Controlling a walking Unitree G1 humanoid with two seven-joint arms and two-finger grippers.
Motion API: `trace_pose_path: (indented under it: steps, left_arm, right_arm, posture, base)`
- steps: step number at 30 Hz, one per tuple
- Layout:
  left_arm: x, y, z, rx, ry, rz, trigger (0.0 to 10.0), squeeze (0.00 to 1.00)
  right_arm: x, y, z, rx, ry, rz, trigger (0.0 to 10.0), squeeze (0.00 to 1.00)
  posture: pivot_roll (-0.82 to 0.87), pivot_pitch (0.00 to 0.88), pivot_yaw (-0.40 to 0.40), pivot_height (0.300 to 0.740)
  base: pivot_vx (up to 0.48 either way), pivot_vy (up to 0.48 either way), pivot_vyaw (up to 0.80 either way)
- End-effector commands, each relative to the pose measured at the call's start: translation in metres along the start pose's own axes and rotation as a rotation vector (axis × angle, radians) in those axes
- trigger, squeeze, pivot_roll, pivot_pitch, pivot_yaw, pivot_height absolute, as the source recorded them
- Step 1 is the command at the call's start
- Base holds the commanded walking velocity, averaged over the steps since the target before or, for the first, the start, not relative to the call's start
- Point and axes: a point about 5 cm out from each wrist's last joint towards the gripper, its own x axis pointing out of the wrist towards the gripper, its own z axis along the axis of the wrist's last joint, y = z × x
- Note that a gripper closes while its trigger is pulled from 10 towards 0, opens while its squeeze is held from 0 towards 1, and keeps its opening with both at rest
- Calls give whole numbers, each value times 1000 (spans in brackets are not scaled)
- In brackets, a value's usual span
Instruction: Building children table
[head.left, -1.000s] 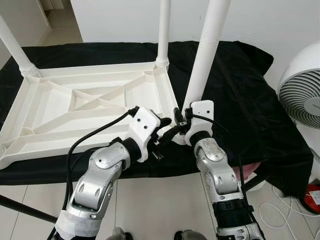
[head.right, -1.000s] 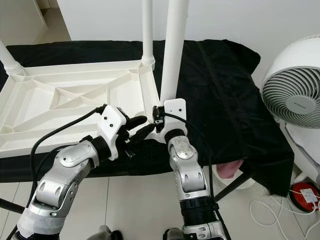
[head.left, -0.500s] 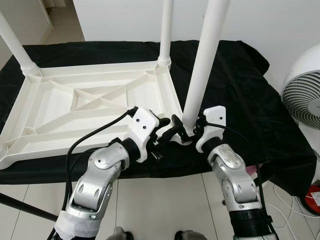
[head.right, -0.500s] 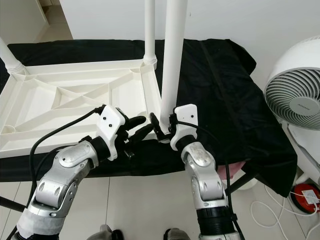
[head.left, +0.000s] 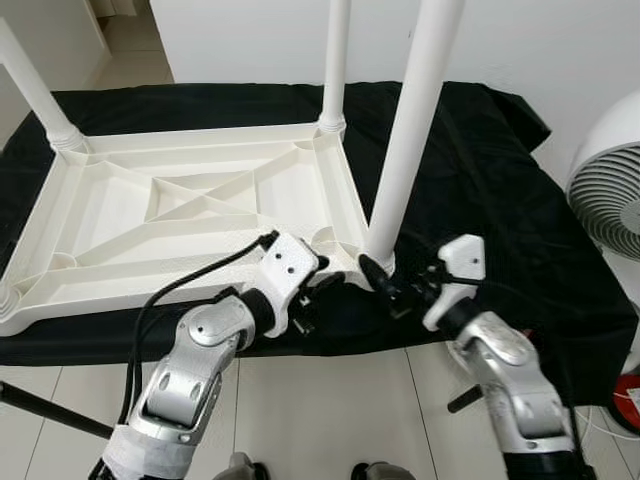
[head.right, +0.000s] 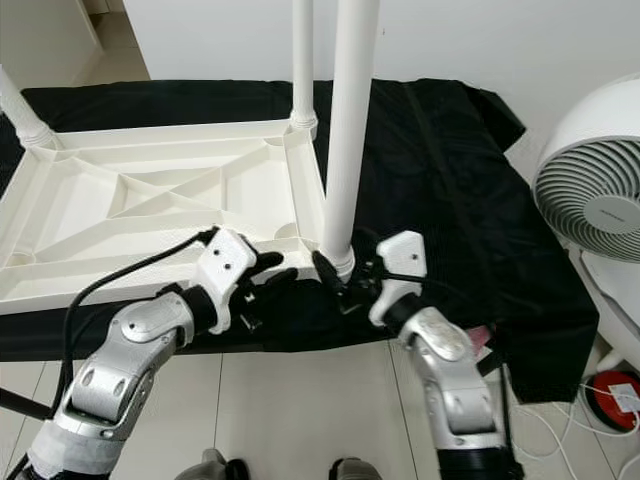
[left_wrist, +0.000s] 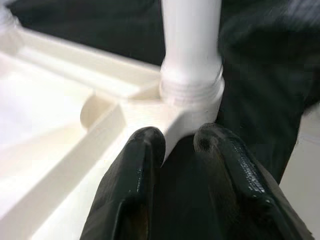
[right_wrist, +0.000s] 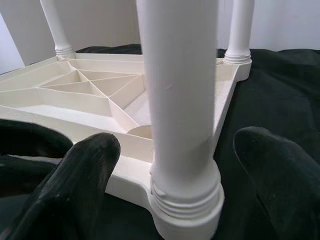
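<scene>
The white table top (head.left: 190, 215) lies upside down on a black cloth. Two legs (head.left: 40, 100) (head.left: 335, 60) stand at its far corners. A third leg (head.left: 410, 130) stands in the near right corner socket (left_wrist: 192, 92). My left gripper (left_wrist: 180, 145) reaches in from the front, its two black fingers slightly apart near the pointed rim of that corner just below the socket. My right gripper (head.left: 385, 285) comes from the right and is open. Its fingers (right_wrist: 80, 170) stand on either side of the leg's threaded base (right_wrist: 185, 200) without touching it.
The black cloth (head.left: 480, 180) covers the work surface and hangs over its front and right edges. A white fan (head.left: 610, 200) stands close on the right. On the tiled floor at the right lie a red object (head.right: 610, 395) and white cables. A white wall is behind.
My right gripper has let go of the leg's base and opened, and the arm has swung out to the right. My left gripper moved down towards the corner. The leg still stands.
</scene>
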Motion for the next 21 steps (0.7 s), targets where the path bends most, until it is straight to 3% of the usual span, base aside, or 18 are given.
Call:
trace_pose_path:
  steps: [1,9,15,21]
  left_arm:
    - [0,5,-10,2,73,99,10000,0]
    - [0,12,-23,-13,183,169,10000,0]
    - [-1,12,-24,5,206,158,10000,0]
    - [-10,11,-28,27,294,150,10000,0]
  right_arm:
    - [-7,-2,-1,7,16,23,10000,0]
    - [-14,-18,4,-22,15,-1,10000,0]
    - [-13,-26,5,-35,16,12,10000,0]
    - [10,-25,12,-56,-5,96,10000,0]
  posture:
    - [-120,90,62,740]
    - [-120,90,62,740]
    - [-128,93,73,740]
    - [-117,95,75,740]
  base:
    - [0,0,0]
    - [0,0,0]
    - [0,0,0]
    - [0,0,0]
